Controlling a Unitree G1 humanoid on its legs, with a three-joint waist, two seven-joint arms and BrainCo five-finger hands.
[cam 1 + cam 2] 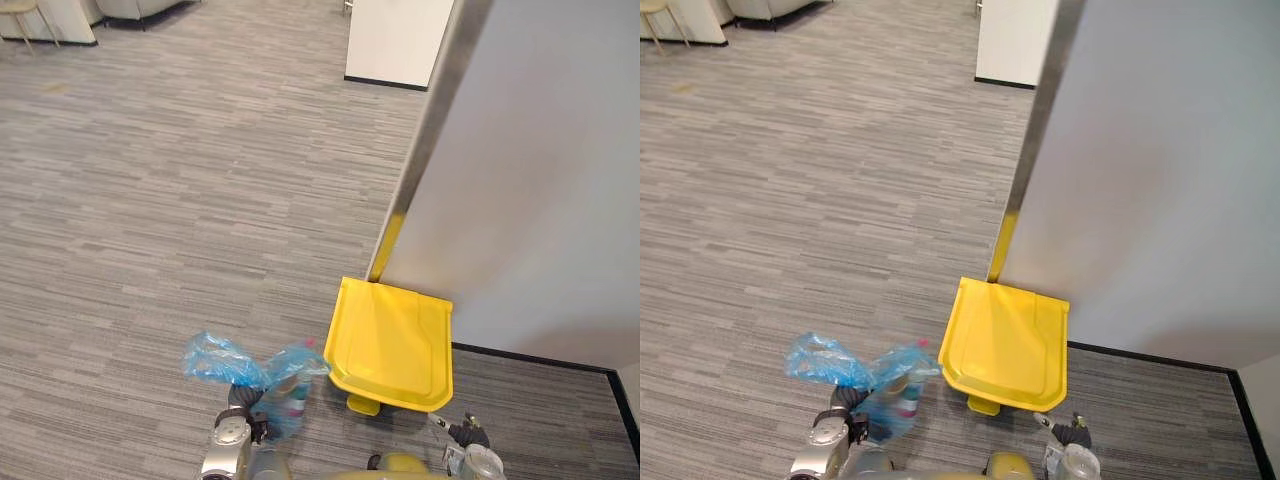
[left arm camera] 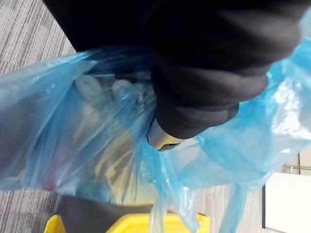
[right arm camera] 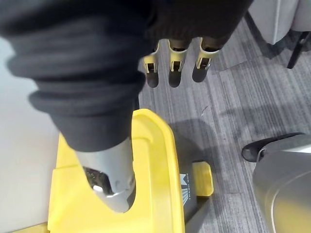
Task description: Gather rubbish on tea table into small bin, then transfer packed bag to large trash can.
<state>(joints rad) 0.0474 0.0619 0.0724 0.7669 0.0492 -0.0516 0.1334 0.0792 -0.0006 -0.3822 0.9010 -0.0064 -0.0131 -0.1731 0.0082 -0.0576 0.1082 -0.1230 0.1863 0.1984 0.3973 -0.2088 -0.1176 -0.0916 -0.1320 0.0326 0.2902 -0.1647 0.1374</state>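
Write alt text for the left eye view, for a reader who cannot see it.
The left robot hand holds a blue rubbish bag above grey carpet, just left of a yellow trash can with its lid closed, standing against a pale wall. The right robot hand hangs near the can.

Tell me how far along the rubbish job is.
Done: rubbish is packed in the blue bag. In hand: the left hand grips it beside the yellow trash can; the right hand hangs open by the lid. Left: the lid is shut, so it likely needs opening before the bag goes in.
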